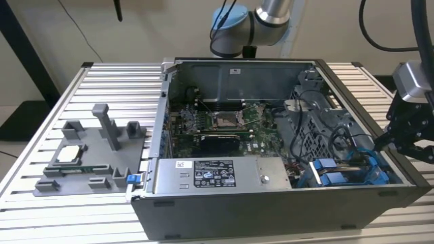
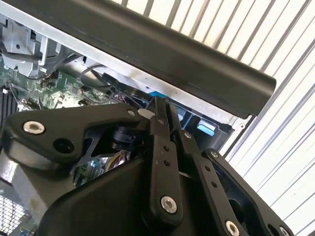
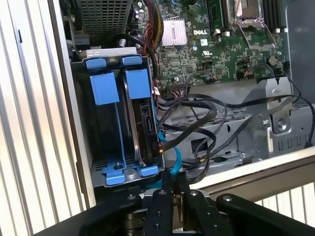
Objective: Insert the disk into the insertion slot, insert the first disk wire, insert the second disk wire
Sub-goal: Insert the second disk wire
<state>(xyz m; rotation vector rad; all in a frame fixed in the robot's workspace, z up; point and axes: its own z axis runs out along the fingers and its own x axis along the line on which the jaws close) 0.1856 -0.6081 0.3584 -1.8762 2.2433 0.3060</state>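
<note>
We see the disk [image 3: 145, 147] in the slot [image 3: 138, 82], connector [image 3: 148, 118] outward for wires. Our gripper [image 3: 173, 184] hovers by the cables [image 3: 197, 110], jaws together, apparently empty.

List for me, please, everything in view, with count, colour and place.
table: one, silver, slatted, under everything
computer case: one, dark grey, open, on the table
motherboard: one, green, on the case floor
metal box: one, grey with a white sticker, inside the case
insertion slot: one, dark grey with blue rails, in a case corner
disk: one, dark edge, standing in the slot
wires: several black, one blue, beside the slot
fixture: one, grey, on the exterior view's left
chip: one, silver, on the fixture
arm: one, silver and blue, behind the case
gripper: one, black, by the slot
</note>
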